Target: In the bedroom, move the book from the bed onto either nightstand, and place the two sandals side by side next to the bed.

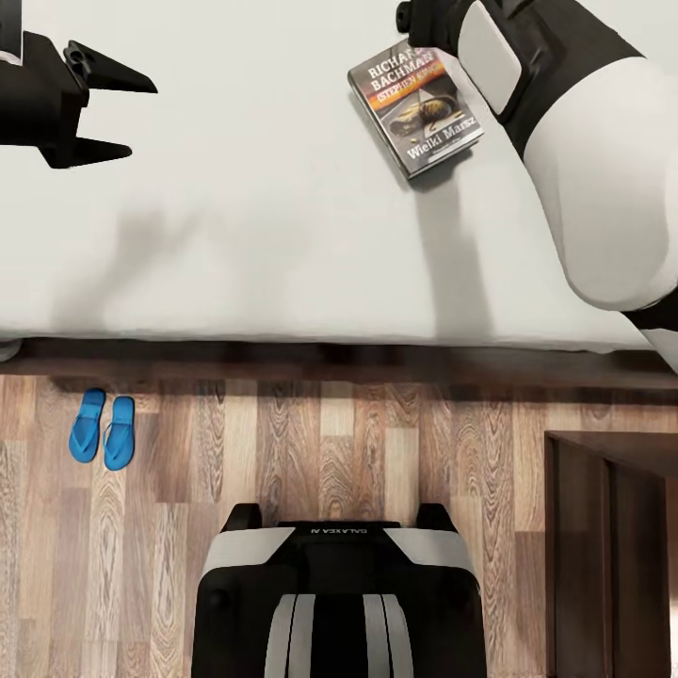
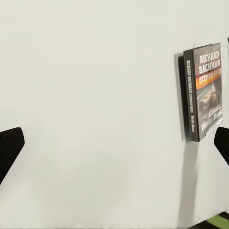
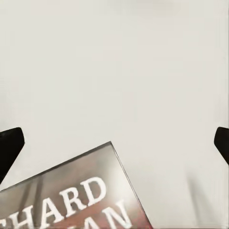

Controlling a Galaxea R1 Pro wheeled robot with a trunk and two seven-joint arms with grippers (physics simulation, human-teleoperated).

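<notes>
My right gripper (image 3: 114, 138) hangs with its jaws spread wide and empty above the plain off-white mattress of the bed (image 1: 235, 235). The small dark paperback book with white title lettering and an orange band (image 1: 416, 111) lies flat just beneath it, long axis tilted against the bed edge. My left gripper (image 1: 118, 113), also wide and empty, is well apart from the book, so I judge the right arm should take it.
</notes>
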